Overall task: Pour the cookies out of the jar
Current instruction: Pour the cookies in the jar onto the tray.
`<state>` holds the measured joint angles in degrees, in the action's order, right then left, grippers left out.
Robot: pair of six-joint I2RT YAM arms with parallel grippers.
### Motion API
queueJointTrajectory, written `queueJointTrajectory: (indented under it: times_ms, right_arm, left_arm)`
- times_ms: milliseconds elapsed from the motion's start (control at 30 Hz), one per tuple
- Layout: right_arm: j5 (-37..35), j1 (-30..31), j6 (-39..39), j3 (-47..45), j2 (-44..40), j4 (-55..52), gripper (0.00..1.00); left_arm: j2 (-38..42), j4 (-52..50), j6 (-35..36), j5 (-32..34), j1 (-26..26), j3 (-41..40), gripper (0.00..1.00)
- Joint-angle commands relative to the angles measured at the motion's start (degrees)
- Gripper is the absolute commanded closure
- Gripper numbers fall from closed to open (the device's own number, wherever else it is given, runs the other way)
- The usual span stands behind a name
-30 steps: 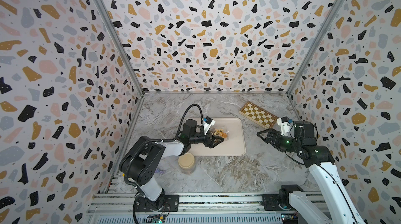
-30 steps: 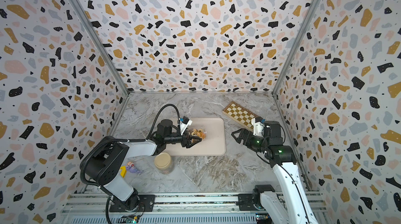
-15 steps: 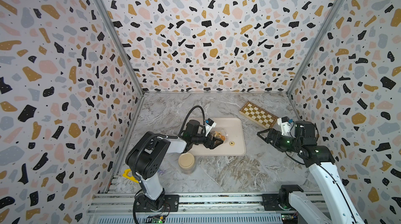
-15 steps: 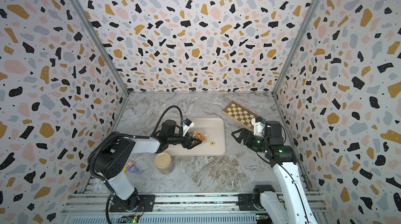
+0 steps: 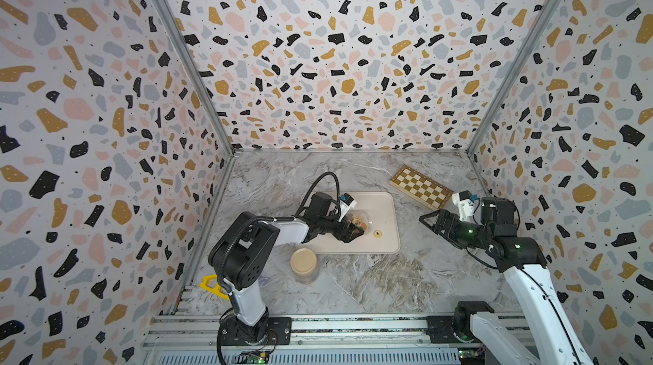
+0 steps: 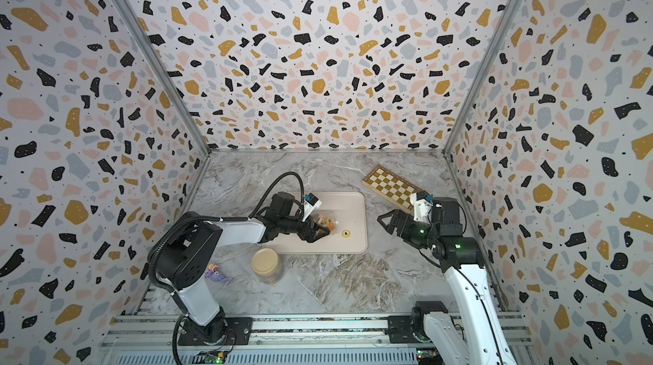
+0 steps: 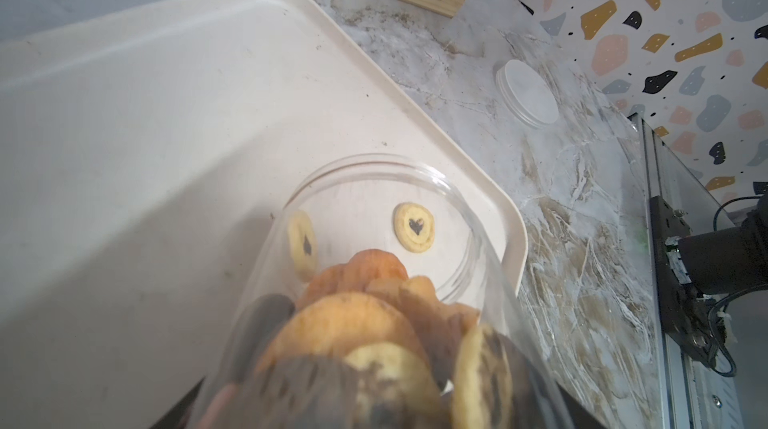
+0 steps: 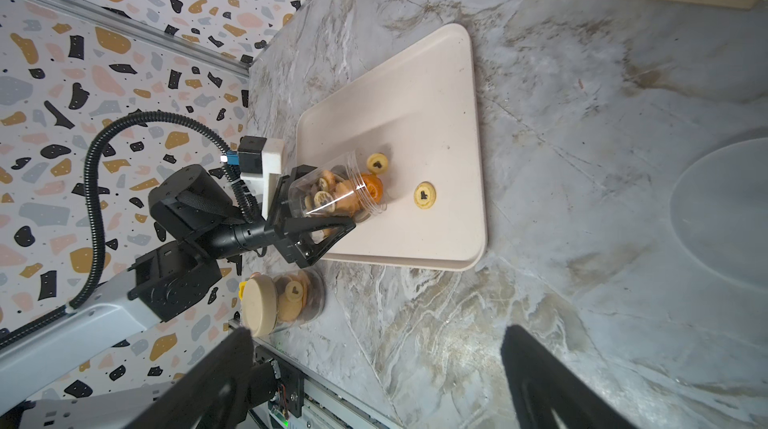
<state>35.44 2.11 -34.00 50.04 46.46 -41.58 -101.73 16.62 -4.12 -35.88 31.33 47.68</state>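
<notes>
- Top views: left gripper clamped round jar, tipped over tray; loose cookie on tray. Right gripper spread wide, empty, well apart.
- L wrist: cookies bunched at neck, could jam then dump at once; mouth near tray corner, strays may roll off. Shows lid, hidden from top.
- R wrist: prob. second cookie out by mouth. Capped jar also holds cookies, unclear from top.

A grey marbled worktop is being enclosed on three sides by terrazzo-patterned walls joined by metal corner posts.
</notes>
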Motion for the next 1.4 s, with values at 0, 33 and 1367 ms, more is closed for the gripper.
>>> queueJointTrajectory:
  times_ms: [0, 33, 1367]
  right_arm:
    - [0.5, -0.3, 0.6, 2.6, -0.9, -1.7, 0.04]
    - [0.4, -0.3, 0.6, 2.6, -1.0, -1.8, 0.05]
    - [0.3, -0.5, 0.0, 4.3, -0.1, -2.1, 0.05]
  left_arm:
    - [-0.4, -1.7, 1.8, 1.3, 0.4, 2.2, 1.00]
    - [-0.8, -3.2, 2.0, 1.6, 0.5, 3.0, 1.00]
    - [-6.4, -42.5, 5.4, 18.2, 5.8, 26.9, 1.00]
